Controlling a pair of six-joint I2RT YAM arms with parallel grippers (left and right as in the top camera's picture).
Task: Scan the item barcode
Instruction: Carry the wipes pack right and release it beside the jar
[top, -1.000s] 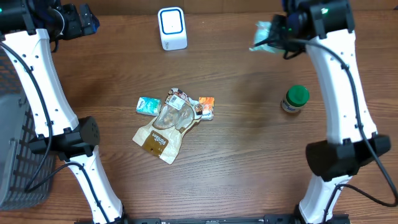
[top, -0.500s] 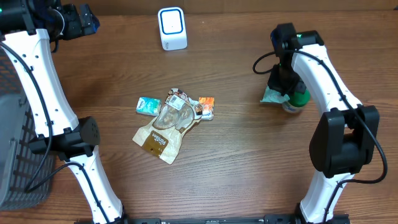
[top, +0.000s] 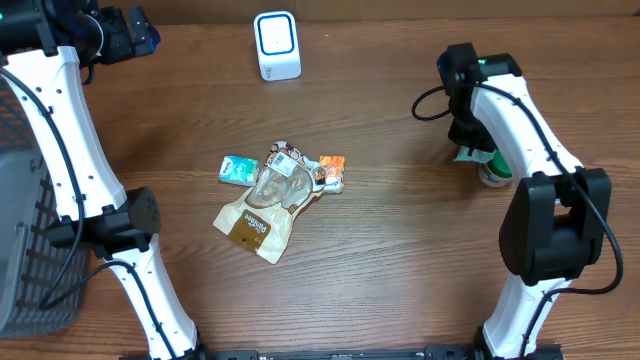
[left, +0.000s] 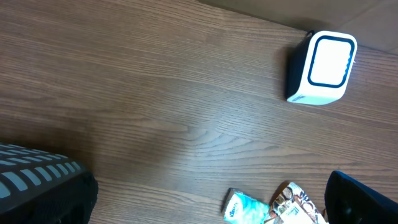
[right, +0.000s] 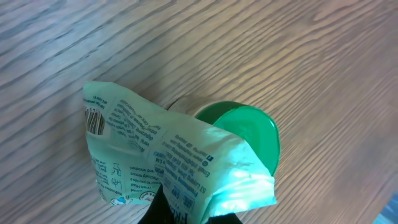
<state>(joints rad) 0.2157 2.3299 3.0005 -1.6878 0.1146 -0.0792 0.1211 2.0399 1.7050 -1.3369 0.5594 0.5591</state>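
One pale green crinkly plastic packet (right: 161, 155) is hanging from my right claw (right: 186, 211), which is pinching shut on the packet's lower edge at the bottom of the wrist frame. I am holding it at the right of the overhead frame, just left of the small jar with the green round lid (right: 249, 134). I cannot tell whether packet and lid are touching.

I am judging that I am in the setting-down step. The printed black barcode (right: 93, 119) is showing on the packet's left end, facing up toward my wrist camera. The white box scanner with the blue-edged window (top: 277, 45) is standing at the top centre of the overhead frame, well apart from my packet. The next move is calling for my right claw to open and leave the packet on the brown wooden worktop (top: 400, 250) beside the jar.

My left claw (top: 130, 35) is waiting in the upper left, jaws spread wide, gripping nothing.
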